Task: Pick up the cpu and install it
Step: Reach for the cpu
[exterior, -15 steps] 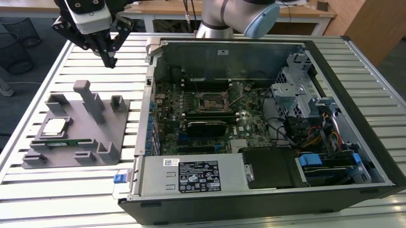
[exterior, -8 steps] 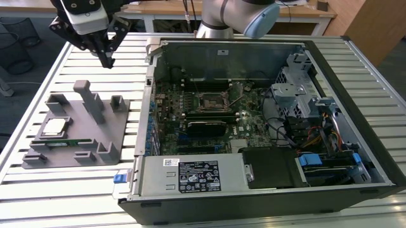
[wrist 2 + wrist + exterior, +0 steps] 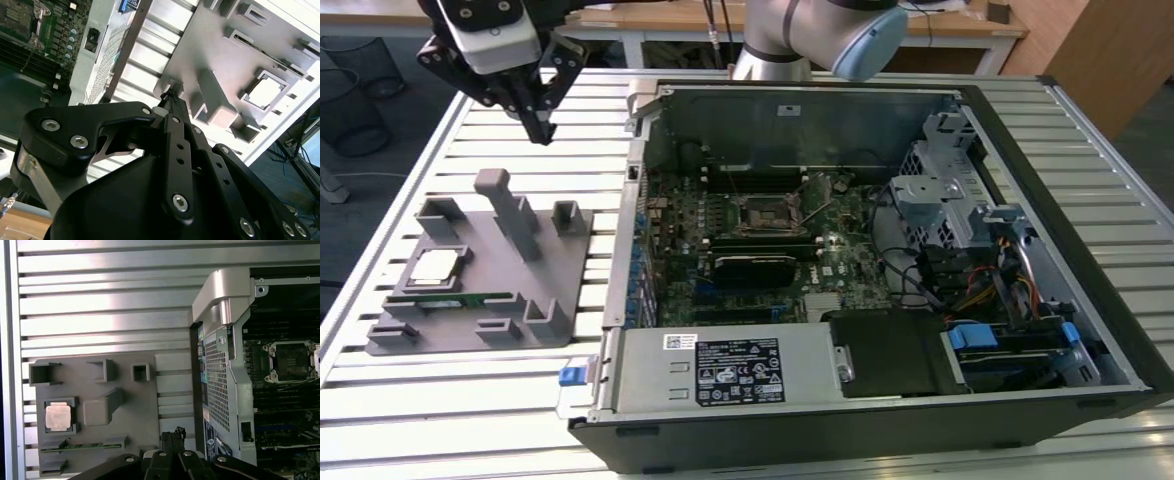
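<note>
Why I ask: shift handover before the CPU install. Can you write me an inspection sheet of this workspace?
Surface: slatted metal table, carrying a grey tray and an open computer case.
Job's things: cpu lies flat in a tray recess, untouched; motherboard socket is inside the case.
Clutter: green memory stick on the tray, beside the cpu.
Grippers: gripper shut, holding nothing, in the air apart from the cpu.
Cables: wire bundles inside the case, toward the exterior view's right.
Surroundings: wooden desk behind the table.
</note>
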Controlling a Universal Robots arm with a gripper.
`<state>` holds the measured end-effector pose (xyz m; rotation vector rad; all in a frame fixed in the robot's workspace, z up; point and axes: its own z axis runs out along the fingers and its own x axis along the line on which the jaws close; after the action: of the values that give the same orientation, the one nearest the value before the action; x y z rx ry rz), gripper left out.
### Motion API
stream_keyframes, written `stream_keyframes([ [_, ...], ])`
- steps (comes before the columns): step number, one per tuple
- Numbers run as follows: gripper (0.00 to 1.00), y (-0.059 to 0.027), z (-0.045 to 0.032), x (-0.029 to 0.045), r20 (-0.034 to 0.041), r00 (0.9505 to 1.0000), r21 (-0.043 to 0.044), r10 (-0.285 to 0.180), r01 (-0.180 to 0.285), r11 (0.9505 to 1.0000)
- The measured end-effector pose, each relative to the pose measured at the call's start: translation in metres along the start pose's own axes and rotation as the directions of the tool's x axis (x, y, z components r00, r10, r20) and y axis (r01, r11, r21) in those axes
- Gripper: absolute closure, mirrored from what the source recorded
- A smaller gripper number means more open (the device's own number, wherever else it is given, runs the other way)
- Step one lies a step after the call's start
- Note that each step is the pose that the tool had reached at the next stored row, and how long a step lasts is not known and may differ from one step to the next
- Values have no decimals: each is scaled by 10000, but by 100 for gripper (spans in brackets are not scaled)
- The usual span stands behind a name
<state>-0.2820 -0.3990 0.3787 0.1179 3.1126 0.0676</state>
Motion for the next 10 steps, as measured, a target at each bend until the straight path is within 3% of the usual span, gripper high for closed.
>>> stream_keyframes([
  [10, 89, -5, 8, 61, -1, 10000, 0, 1, -1, 10000],
])
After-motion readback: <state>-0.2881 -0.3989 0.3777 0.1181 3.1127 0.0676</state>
